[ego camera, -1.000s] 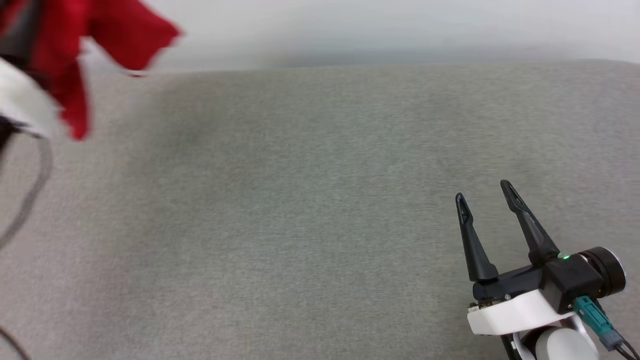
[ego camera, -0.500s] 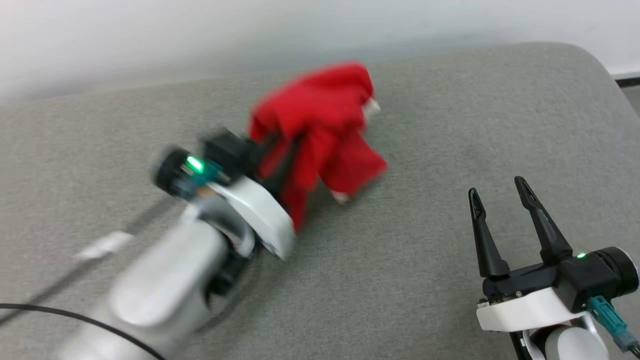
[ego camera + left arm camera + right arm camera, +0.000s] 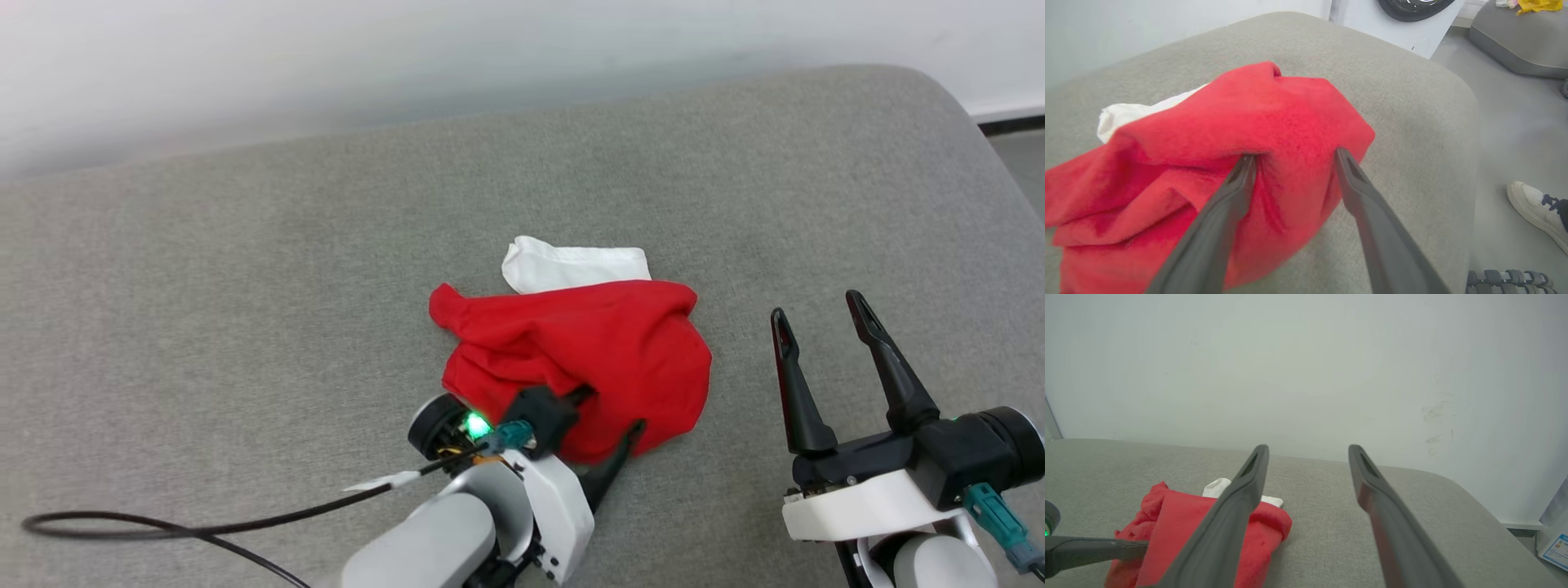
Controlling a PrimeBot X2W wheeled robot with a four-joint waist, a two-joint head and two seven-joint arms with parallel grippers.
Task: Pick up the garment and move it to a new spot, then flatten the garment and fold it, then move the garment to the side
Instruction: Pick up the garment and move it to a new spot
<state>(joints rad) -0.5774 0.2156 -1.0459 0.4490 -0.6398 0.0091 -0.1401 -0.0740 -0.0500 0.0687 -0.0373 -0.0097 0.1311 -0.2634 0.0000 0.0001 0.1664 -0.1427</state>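
- The garment [image 3: 588, 359] is lying in a bunched red heap on the grey cushion [image 3: 245, 327], with a white sleeve [image 3: 571, 265] sticking out from its far side.
- The left gripper [image 3: 608, 408] is sitting at the garment's near edge, with its fingers pointing into the heap. The fingers are standing wide apart. Red cloth is bulging between them and resting against them, but it is not being pinched, so I judge that nothing is held.
- The right gripper [image 3: 815, 305] is waiting just beside the garment's right edge, spread fully and holding nothing. Its fingers are pointing past the heap, not at it.
- The heap is running slightly longer from left to right than from near to far, and no hem or corner is showing clearly.
- The left arm is the nearer one, since it is already touching the cloth. Flattening is probably calling for both arms to work outward from the garment's two ends, so the right one is likely needing to come in from the garment's right.
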